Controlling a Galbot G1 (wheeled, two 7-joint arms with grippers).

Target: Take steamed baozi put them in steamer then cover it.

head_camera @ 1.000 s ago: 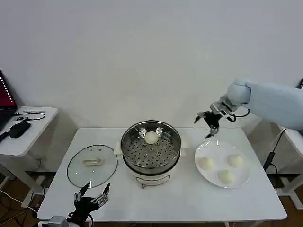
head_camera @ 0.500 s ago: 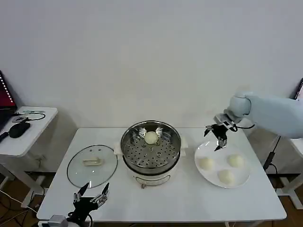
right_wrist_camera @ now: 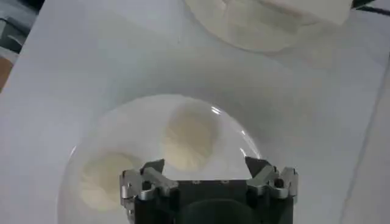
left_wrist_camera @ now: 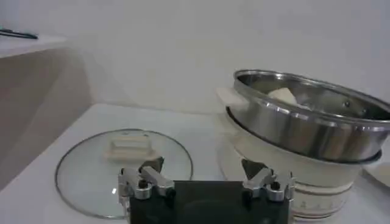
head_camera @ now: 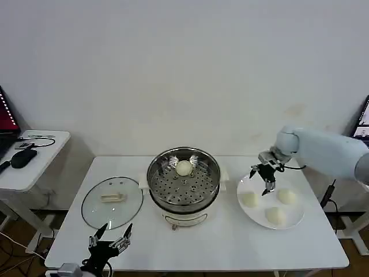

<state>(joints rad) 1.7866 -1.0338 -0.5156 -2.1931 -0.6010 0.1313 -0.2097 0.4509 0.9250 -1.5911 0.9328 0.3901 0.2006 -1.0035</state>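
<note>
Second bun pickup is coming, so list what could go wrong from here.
The right gripper, fingers open, hangs above the white plate where three baozi lie close together; descending, it may nudge a neighbour. A soft bun could be squashed. The steamer rim is high and might catch a carried bun.

The steamer (head_camera: 184, 186) stands uncovered at mid-counter (head_camera: 202, 242), its mouth open from above; one baozi (head_camera: 184, 168) sits at the far side of the tray, the rest of the tray bare. The cover (head_camera: 112, 201) lies flat on the counter left of the steamer, close beside it. The plate (head_camera: 293, 217) on the right carries three buns. The right gripper (head_camera: 266, 178), jaws apart, hangs above the plate's far edge. The left gripper (head_camera: 109, 240) hangs high at the counter's near edge, jaws apart. Bare counter runs along the front.
</note>
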